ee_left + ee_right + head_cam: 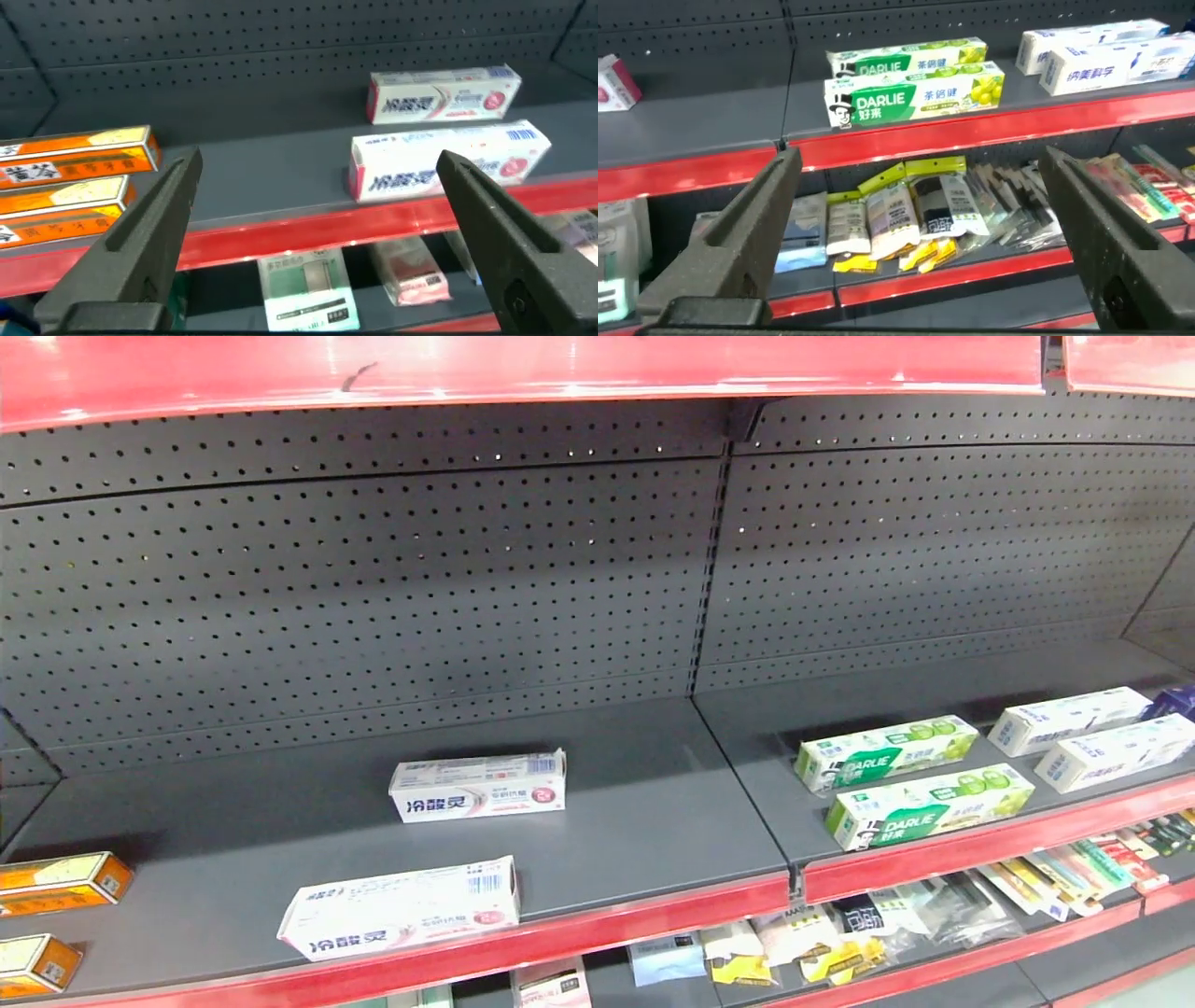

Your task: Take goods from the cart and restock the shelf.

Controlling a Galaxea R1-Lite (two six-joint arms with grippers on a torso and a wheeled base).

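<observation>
Both spread and empty, left gripper (pixel 318 159) and right gripper (pixel 920 154) face the shelf (pixel 653 803); front white box (pixel 401 907), lower centre, lies crosswise, nearer the left arm.

Barcode and lettering on front white box (pixel 401 907), logo and lettering on green boxes (pixel 929 805)
</observation>
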